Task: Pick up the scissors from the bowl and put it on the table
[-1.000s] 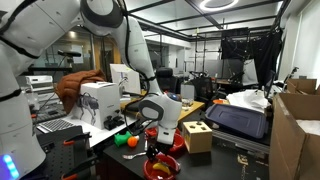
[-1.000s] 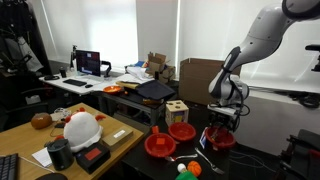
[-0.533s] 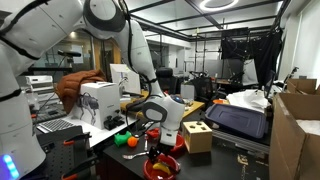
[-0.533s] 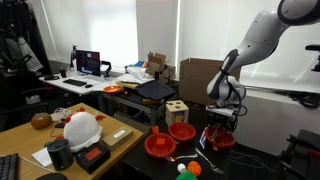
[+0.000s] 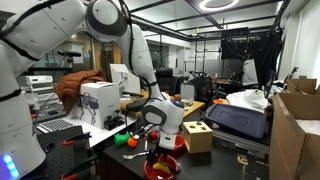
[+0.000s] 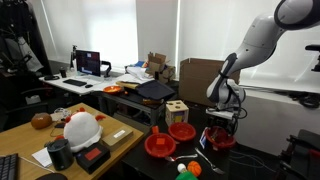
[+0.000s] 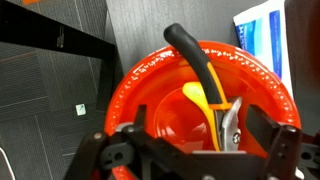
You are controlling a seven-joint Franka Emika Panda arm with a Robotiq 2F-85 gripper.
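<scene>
Your wrist camera looks steeply down, close over the red bowl [image 7: 150, 80], your exterior cameras stand farther back, above table height, both framing that red bowl [image 5: 161, 168] [image 6: 222, 141].

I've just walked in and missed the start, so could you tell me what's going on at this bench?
The robot arm is working over a red bowl that sits on the black table. A pair of scissors with black and yellow handles lies in the bowl, its handle end poking past the rim. The gripper hangs just above the bowl, jaws open to either side of the scissors and not yet closed on them. Nothing has been lifted out yet.
</scene>
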